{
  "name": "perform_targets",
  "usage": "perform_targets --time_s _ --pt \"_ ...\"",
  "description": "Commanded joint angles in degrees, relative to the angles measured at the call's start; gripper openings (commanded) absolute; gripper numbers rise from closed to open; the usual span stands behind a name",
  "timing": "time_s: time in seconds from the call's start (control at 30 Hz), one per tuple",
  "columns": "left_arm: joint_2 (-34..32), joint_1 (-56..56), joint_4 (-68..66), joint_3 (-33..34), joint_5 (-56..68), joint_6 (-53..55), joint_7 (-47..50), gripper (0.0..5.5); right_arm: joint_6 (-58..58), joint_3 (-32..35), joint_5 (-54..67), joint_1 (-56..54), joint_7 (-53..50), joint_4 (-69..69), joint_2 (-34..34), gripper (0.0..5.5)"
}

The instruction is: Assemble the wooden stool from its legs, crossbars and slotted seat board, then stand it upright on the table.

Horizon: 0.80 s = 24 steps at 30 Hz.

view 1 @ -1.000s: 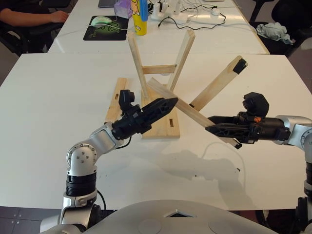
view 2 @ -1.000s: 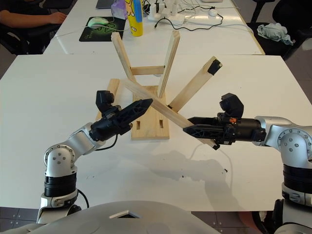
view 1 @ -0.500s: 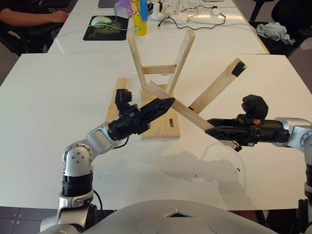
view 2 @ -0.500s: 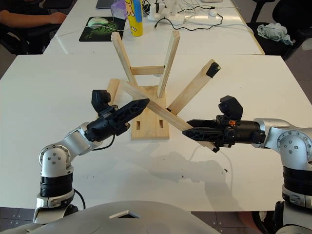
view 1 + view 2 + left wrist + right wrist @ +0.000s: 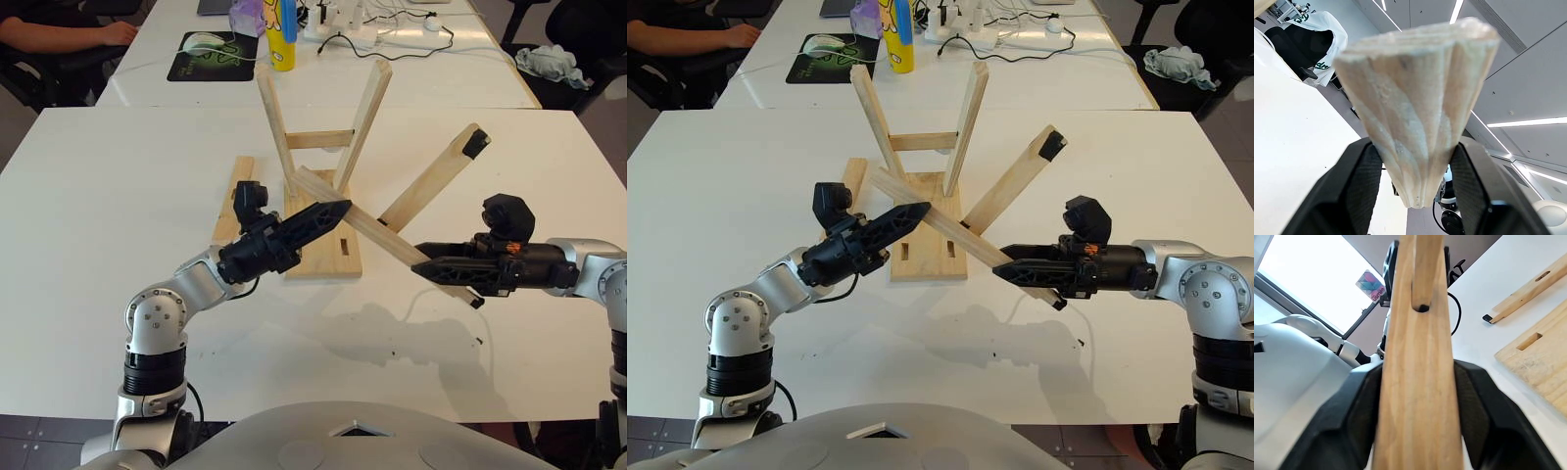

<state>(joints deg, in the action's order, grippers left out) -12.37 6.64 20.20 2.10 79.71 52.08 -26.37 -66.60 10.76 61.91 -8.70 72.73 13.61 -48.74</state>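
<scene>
The slotted seat board lies flat on the white table. Behind it, two legs joined by a crossbar stand upright on the board's far end. A second wooden leg slants across the board, and a crossbar fixed to its middle angles up to the right. My right gripper is shut on the slanting leg's lower part, which fills the space between its fingers. My left gripper is shut on that leg's upper part, seen as a wooden end. A loose wooden bar lies left of the board.
A second table behind holds a yellow bottle, a mouse pad and cables. A chair with a cloth stands at the back right. Bare tabletop stretches to the left, the right and the front.
The held leg with its crossbar has sunk and turned slightly, its raised far end dropping a little. My left arm drew back a bit toward me. Both grips are unchanged.
</scene>
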Motion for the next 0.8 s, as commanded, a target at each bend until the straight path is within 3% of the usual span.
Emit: perform_targets --time_s 0.03,0.07,0.33,0.43,0.57,0.8 --pt "-1.11 0.44 -0.38 0.16 -1.48 -0.35 -0.55 2.04 1.69 0.20 -0.66 -1.49 -0.16 -0.45 -0.81 2.11" --pt "-1.26 0.50 -0.47 0.29 -1.76 -0.47 -0.71 2.04 1.66 0.31 -0.44 -1.58 -0.21 -0.56 -0.69 2.47" --pt "-3.61 0.61 -1.95 1.94 -4.27 -1.15 -2.99 2.04 2.22 3.04 0.70 -1.46 -1.18 -3.11 -0.26 3.43" --pt "-7.57 0.18 -3.00 6.21 -4.27 -1.11 -4.62 2.03 3.42 6.66 0.60 -2.03 -3.56 -7.73 0.85 3.94" --pt "-14.53 -0.05 -4.76 12.39 -3.35 0.34 -7.17 2.03 7.55 8.26 -3.31 -0.80 -7.41 -12.26 2.30 3.97" --pt "-24.83 2.98 -10.34 19.75 -4.07 2.23 -12.22 2.03 20.97 -3.73 -16.72 8.95 -13.66 1.21 8.85 3.97"
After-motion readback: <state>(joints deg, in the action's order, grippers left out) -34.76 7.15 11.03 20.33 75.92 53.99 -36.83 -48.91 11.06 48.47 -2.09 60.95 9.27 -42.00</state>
